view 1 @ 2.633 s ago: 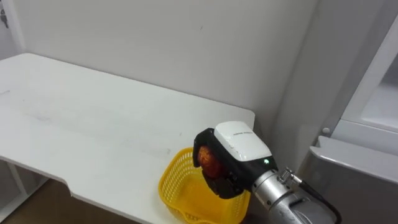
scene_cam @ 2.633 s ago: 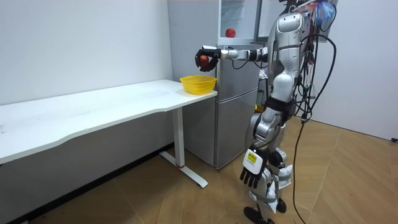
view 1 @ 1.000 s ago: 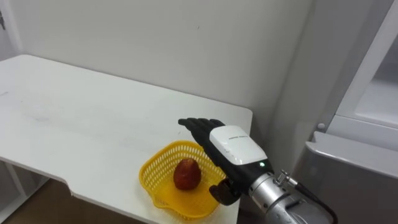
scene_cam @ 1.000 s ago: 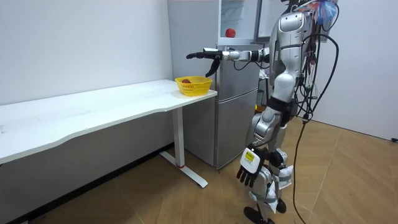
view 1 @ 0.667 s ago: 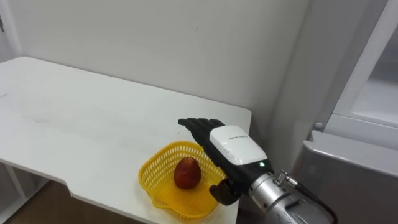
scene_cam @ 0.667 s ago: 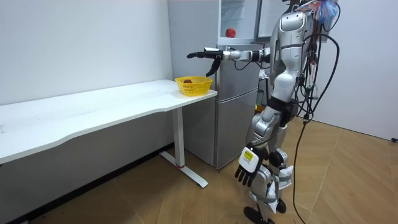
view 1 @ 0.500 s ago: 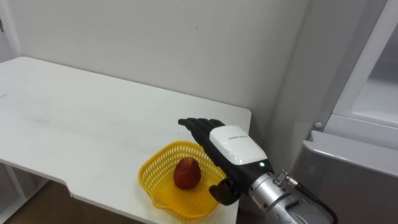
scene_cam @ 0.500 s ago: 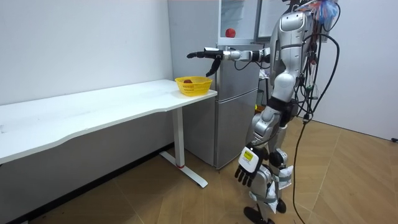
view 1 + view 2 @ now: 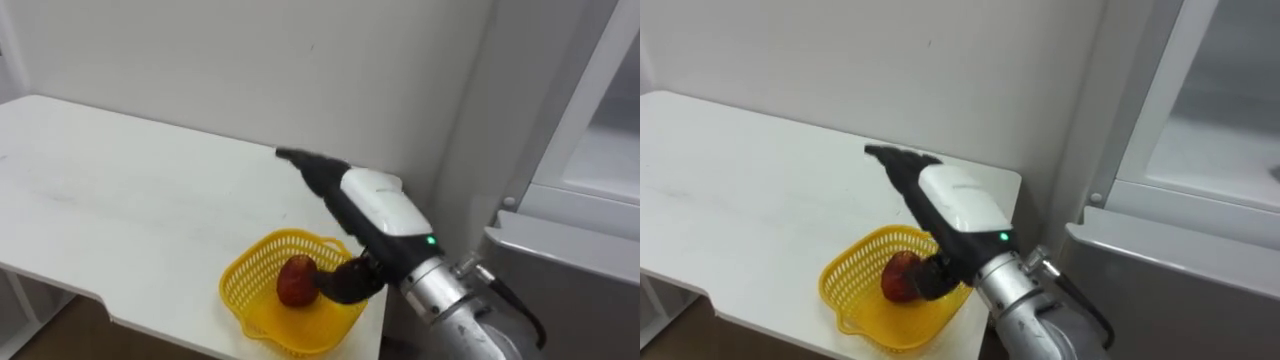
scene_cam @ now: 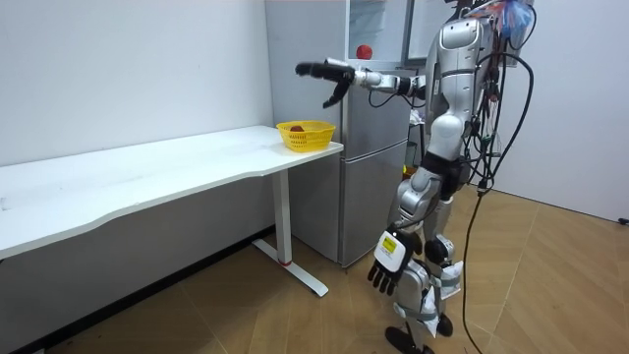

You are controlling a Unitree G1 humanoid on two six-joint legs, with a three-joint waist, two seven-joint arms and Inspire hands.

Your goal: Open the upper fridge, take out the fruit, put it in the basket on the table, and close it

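Note:
A red fruit (image 9: 296, 281) (image 9: 900, 276) lies in the yellow basket (image 9: 230, 288) (image 9: 830, 285) at the table's right end. My right hand (image 9: 372, 208) (image 9: 952, 205) hovers above the basket's right side, open, fingers straight and pointing away, holding nothing. In the room view that hand (image 10: 324, 71) is stretched out well above the basket (image 10: 307, 135). A second red fruit (image 10: 365, 51) sits in the open upper fridge (image 10: 378, 39). My left hand (image 10: 384, 267) hangs open beside my leg.
The long white table (image 9: 130, 200) (image 10: 147, 177) stands against the wall, its right end beside the grey fridge (image 10: 378, 157). The fridge's open compartment (image 9: 600, 160) is at my right. I stand on the wooden floor in front of the fridge.
My right hand let the red fruit go into the basket, then rose above it with fingers straight. The fruit stays in the basket.

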